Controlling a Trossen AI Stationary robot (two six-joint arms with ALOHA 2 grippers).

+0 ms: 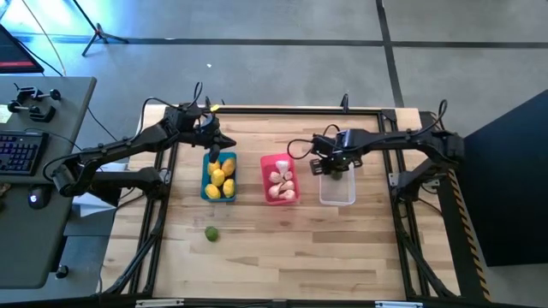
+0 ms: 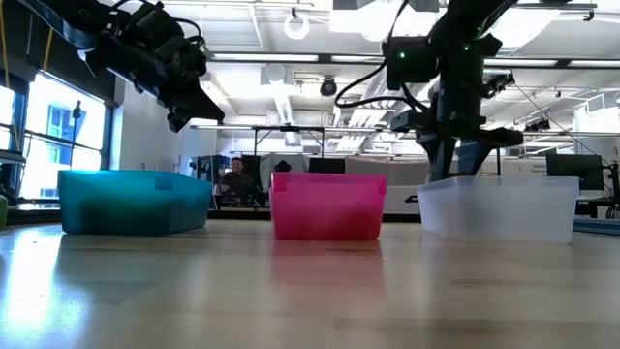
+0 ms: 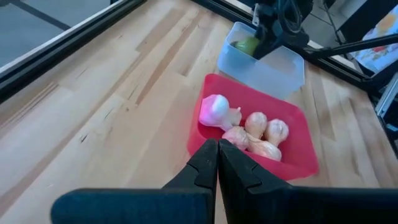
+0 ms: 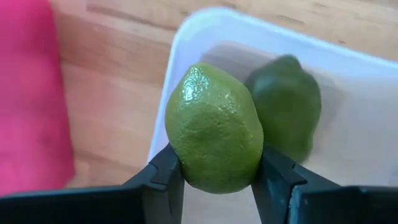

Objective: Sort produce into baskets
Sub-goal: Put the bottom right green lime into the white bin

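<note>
high view: the right gripper (image 1: pixel 332 168) was held over the translucent white bin (image 1: pixel 337 189), centre right. right wrist view: a green lime (image 4: pixel 214 127) was clamped between its fingers; release should be made low. left wrist view: the left gripper (image 3: pixel 217 163) was closed, empty.

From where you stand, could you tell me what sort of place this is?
Probably a robotics lab or workshop in an open-plan office: exposed ceiling ducts and strip lights, a desk with a keyboard beside the framed wooden table, and a person seated behind it.
</note>
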